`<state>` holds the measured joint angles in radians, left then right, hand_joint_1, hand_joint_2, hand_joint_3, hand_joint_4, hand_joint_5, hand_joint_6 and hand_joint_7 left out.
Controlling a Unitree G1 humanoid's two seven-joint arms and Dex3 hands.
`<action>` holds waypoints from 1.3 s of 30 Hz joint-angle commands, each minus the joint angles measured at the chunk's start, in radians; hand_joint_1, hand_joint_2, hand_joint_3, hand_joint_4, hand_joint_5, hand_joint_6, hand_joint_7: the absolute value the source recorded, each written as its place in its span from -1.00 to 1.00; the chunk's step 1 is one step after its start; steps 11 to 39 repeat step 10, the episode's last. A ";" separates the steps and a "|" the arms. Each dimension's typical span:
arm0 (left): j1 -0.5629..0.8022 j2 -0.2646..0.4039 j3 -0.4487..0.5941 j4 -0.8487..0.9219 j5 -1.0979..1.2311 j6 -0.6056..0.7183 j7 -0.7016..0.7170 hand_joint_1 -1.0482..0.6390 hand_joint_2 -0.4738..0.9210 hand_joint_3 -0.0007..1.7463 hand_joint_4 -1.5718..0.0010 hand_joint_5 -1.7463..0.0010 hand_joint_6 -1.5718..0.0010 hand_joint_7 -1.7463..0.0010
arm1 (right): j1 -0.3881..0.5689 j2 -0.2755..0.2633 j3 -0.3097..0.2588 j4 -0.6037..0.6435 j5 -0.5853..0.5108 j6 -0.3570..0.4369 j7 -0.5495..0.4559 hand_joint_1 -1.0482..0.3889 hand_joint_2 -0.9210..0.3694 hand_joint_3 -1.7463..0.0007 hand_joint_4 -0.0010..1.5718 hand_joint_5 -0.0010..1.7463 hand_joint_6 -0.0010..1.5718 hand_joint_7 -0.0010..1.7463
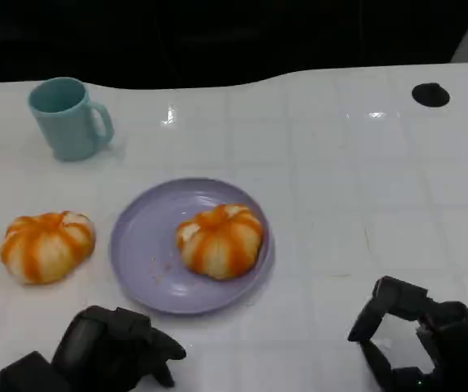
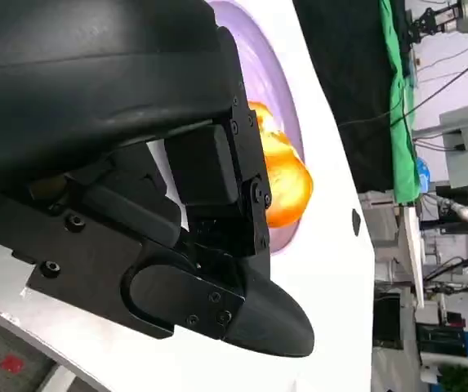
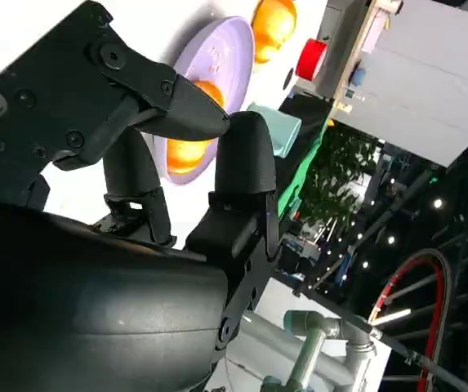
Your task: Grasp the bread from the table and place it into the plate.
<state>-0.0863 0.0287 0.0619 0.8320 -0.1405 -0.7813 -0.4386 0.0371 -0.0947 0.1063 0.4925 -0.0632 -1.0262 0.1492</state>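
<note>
1. On the white table (image 1: pixel 364 163): lavender plate (image 1: pixel 140 245) near the middle, carrying one orange-striped bun (image 1: pixel 220 240) on its right half.
2. Second bun (image 1: pixel 46 245), same look, directly on the table left of the plate, close to its rim but apart from it.
3. Light blue mug (image 1: pixel 69 118) upright at the far left, handle toward the right, well behind the bun on the table.
4. Small dark round mark (image 1: pixel 430 95) near the far right edge; too small to identify.
5. Left hand (image 1: pixel 107 351) low at the near edge, just in front of the plate's near-left rim, touching neither bread nor plate; cut off by the frame bottom, fingers seemingly curled in on nothing.
6. Right hand (image 1: pixel 417 335) at the near right, well apart from the plate, partly cropped; fingers closed together, holding nothing.
7. From the left wrist: black shell blocking most of the scene, just a sliver of plate rim and part of the plated bun visible beyond.
8. From the right wrist: fingers (image 3: pixel 242 163) closed with nothing between, covering part of the plate; mug mostly visible beyond one finger; background clutter blurred.
</note>
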 commanded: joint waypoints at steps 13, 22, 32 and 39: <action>-0.018 0.019 0.021 0.033 -0.008 -0.019 -0.010 -1.00 1.00 -0.87 -0.65 -0.17 -0.94 0.63 | -0.024 -0.002 -0.022 0.034 -0.018 -0.014 -0.022 0.14 -0.08 -0.43 -0.16 0.88 -0.17 0.63; -0.018 0.019 0.021 0.033 -0.008 -0.019 -0.010 -1.00 1.00 -0.87 -0.65 -0.17 -0.94 0.63 | -0.024 -0.002 -0.022 0.034 -0.018 -0.014 -0.022 0.14 -0.08 -0.43 -0.16 0.88 -0.17 0.63; -0.018 0.019 0.021 0.033 -0.008 -0.019 -0.010 -1.00 1.00 -0.87 -0.65 -0.17 -0.94 0.63 | -0.024 -0.002 -0.022 0.034 -0.018 -0.014 -0.022 0.14 -0.08 -0.43 -0.16 0.88 -0.17 0.63; -0.018 0.019 0.021 0.033 -0.008 -0.019 -0.010 -1.00 1.00 -0.87 -0.65 -0.17 -0.94 0.63 | -0.024 -0.002 -0.022 0.034 -0.018 -0.014 -0.022 0.14 -0.08 -0.43 -0.16 0.88 -0.17 0.63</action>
